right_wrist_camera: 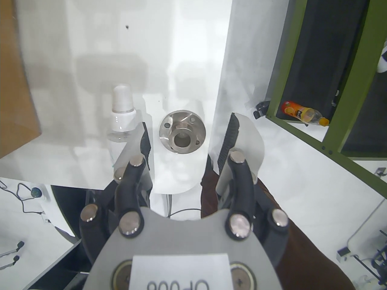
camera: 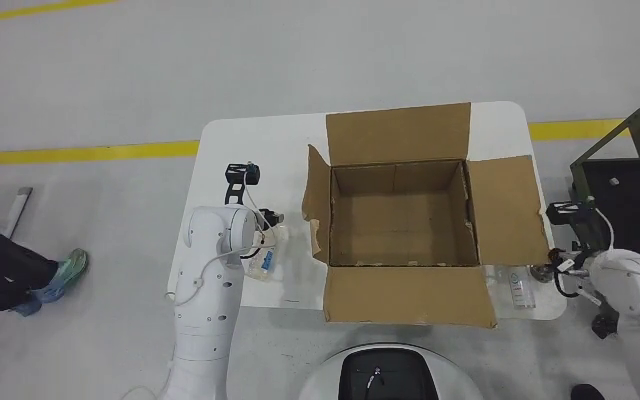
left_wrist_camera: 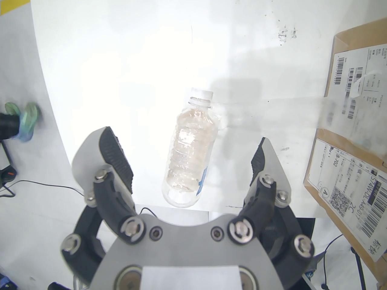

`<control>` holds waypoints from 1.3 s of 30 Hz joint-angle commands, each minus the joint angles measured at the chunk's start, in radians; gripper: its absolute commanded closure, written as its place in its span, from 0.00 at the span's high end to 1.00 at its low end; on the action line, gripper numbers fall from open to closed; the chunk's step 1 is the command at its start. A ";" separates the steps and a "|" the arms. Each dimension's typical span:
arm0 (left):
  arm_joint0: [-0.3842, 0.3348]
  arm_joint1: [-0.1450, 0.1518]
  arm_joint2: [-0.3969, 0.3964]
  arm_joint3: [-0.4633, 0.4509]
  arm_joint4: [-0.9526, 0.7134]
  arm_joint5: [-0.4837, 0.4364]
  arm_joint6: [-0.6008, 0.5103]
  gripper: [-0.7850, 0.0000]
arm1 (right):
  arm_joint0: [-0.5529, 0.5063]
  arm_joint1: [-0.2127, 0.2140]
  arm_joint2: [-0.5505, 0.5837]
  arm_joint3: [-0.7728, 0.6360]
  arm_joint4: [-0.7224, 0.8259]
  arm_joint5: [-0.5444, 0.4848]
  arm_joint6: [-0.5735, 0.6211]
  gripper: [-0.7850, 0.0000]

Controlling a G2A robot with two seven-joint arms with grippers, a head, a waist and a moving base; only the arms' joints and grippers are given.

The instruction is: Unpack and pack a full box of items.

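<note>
An open cardboard box (camera: pixel 400 215) stands in the middle of the white table (camera: pixel 260 150), its inside bare. A clear plastic bottle (left_wrist_camera: pixel 190 152) with a white cap lies on the table left of the box, also seen as the bottle (camera: pixel 266 260) from above. My left gripper (left_wrist_camera: pixel 186 144) hovers over it, open, a finger on each side and neither touching. A round metal flange (right_wrist_camera: pixel 182 135) lies near the table's right edge. My right gripper (right_wrist_camera: pixel 188 135) is open around it with gaps on both sides. A small white-capped clear bottle (right_wrist_camera: pixel 122 113) lies beside one finger.
The box's flaps (camera: pixel 510 205) are spread outward on all sides; its labelled side (left_wrist_camera: pixel 347 158) is close to the left gripper. A green-framed cart (right_wrist_camera: pixel 320 70) holding an orange drink bottle (right_wrist_camera: pixel 302 111) stands just past the table's right edge. Cables hang below the table.
</note>
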 commanded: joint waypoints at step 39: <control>0.000 0.000 0.000 0.000 0.000 0.000 0.000 1.00 | -0.054 0.011 -0.005 -0.414 0.212 -0.103 -0.615 0.00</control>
